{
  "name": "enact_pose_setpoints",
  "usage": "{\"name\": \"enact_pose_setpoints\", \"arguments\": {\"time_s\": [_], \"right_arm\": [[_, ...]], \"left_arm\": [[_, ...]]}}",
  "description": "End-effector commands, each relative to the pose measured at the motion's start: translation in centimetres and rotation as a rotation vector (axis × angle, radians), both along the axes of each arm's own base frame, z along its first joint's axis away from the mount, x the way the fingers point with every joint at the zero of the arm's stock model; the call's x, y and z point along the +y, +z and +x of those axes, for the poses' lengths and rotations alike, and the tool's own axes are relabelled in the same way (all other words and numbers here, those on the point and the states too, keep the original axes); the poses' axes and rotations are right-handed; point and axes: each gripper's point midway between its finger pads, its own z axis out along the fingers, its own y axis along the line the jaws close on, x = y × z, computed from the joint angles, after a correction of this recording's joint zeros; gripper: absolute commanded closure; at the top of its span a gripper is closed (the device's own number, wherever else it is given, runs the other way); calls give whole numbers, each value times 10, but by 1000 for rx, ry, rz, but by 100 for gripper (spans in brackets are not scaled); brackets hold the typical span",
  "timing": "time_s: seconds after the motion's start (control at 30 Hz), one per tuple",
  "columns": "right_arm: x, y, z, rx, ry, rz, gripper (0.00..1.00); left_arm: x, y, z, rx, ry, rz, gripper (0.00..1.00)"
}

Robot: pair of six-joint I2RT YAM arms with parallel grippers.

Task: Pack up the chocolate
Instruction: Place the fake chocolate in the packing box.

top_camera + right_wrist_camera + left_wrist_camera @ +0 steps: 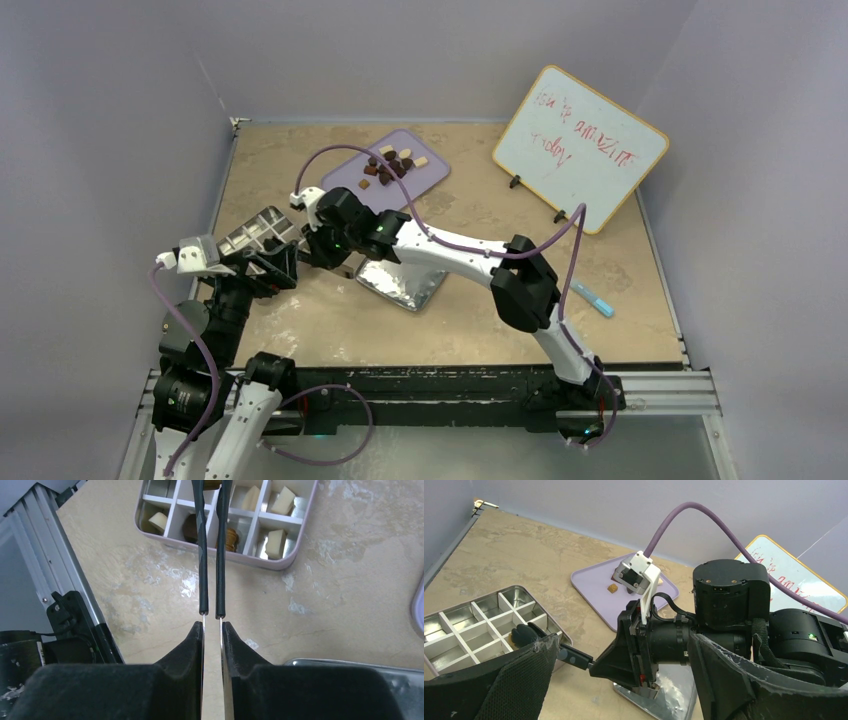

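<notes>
Several dark, caramel and cream chocolate lumps (pixel 392 165) lie on the lilac tray (pixel 428 178). My right gripper (pixel 212 625) is shut on thin black-sleeved tongs (pixel 211 555). The tongs reach into a compartmented silver tin (pixel 280 562) that holds cream pieces (pixel 276 544), a dark one (pixel 190 527) and a caramel one (pixel 231 537). A caramel lump (pixel 212 484) shows between the tong arms at the frame's top edge; I cannot tell if it is pinched. My left gripper (pixel 624 645) stands wide open beside the tin (pixel 474 625), holding nothing.
A shiny foil square (pixel 400 285) lies under the right forearm. A whiteboard (pixel 580 145) leans at the back right. A blue marker (pixel 598 300) lies to the right. The metal rail runs along the near table edge.
</notes>
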Motion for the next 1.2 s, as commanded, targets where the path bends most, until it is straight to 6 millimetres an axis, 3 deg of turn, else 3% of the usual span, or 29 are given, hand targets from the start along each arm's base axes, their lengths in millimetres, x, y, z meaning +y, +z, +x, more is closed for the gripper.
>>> {"name": "enact_pose_setpoints", "arguments": {"time_s": [0.0, 0.43, 0.9, 1.17], "right_arm": [[18, 27, -4, -11, 23, 64, 85], [33, 20, -9, 9, 33, 61, 77], [34, 21, -8, 4, 28, 59, 65], [32, 29, -7, -13, 23, 67, 66]], "left_arm": [[-1, 5, 0, -17, -4, -9, 2], [-1, 5, 0, -17, -2, -9, 2], [0, 4, 0, -15, -1, -9, 2], [0, 4, 0, -16, 1, -9, 2]]}}
